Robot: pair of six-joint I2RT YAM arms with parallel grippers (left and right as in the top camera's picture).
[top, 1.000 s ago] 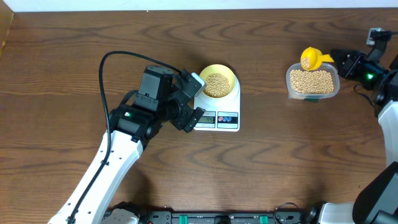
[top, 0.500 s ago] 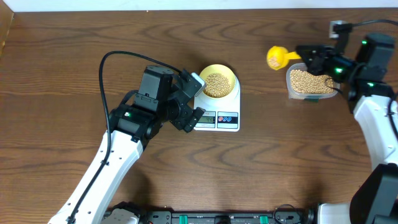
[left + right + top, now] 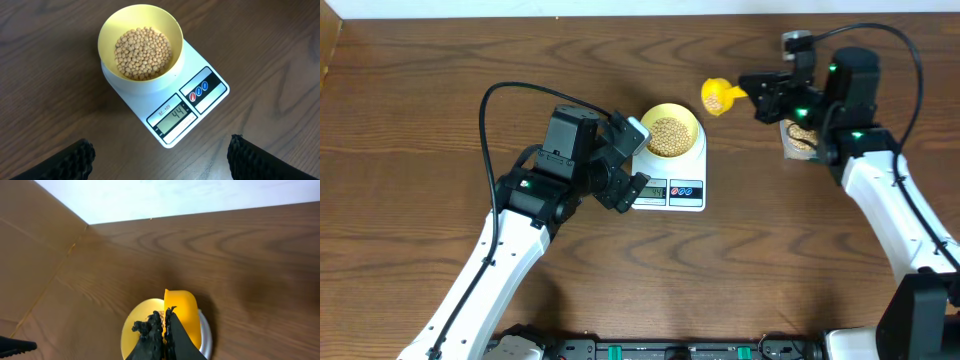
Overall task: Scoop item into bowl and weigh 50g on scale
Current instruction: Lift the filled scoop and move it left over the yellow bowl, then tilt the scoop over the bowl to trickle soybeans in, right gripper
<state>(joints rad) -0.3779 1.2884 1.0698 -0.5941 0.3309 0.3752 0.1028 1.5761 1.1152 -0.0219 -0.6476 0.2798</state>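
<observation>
A dark brown wood-grain table [image 3: 740,270] fills almost the whole overhead view. Along its far edge runs a pale, nearly white strip of wall [image 3: 620,8]. At the left far corner a lighter tan board [image 3: 328,50] stands against the table's side; the right wrist view shows it as a slanted brown panel [image 3: 30,255] meeting the tabletop. The light is even and soft, with faint shadows.
</observation>
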